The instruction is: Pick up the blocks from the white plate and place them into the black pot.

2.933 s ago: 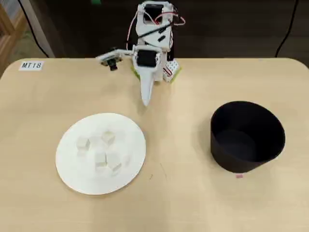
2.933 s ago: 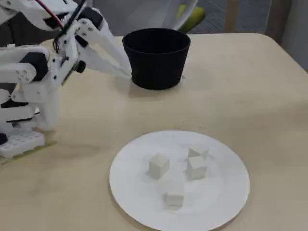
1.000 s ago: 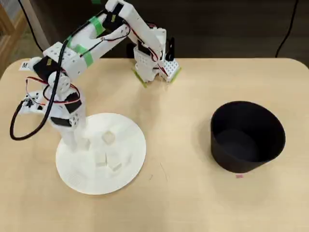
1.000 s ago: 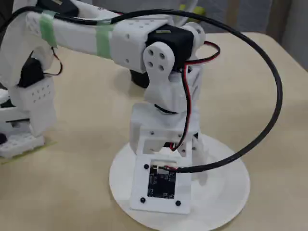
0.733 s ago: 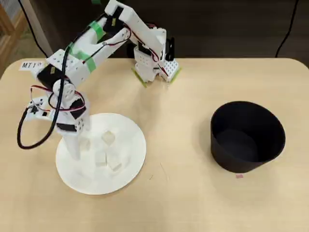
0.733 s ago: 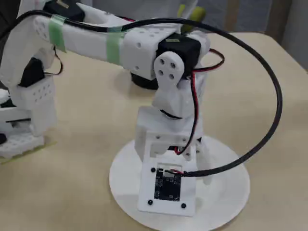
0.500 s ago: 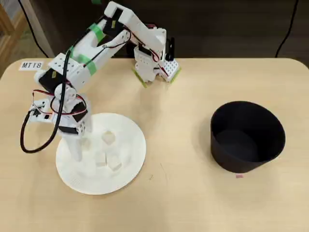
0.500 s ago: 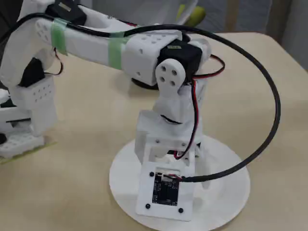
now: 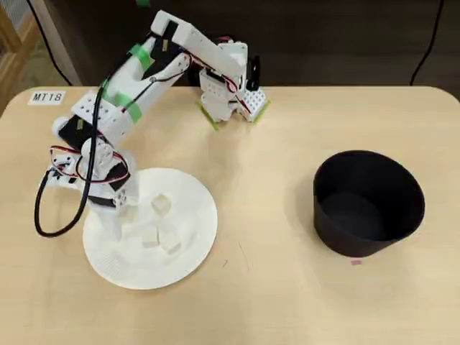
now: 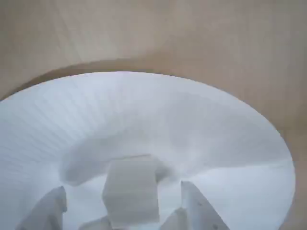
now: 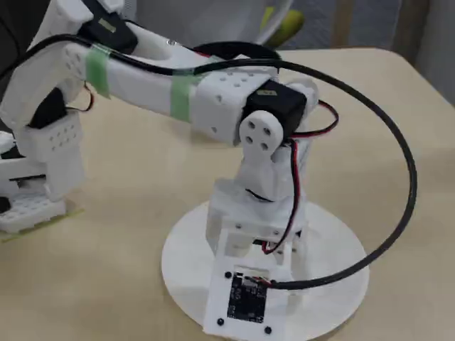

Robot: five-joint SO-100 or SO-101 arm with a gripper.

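Over white plate (image 9: 194, 244): end effector (image 10: 123, 211) straddling block (image 10: 130, 189).

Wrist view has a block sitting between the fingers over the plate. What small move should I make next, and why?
Probably close the gripper. In the wrist view the block stands between the two open fingers, with gaps on both sides, resting on the white plate. The black pot looks empty from overhead, so this would be the first grasp; lift only after the fingers grip.

A pale wooden counter (image 9: 287, 302) with rounded corners fills the overhead view, a white label (image 9: 47, 97) near its far left corner. Behind it lies dark floor with black cables (image 9: 429, 39).
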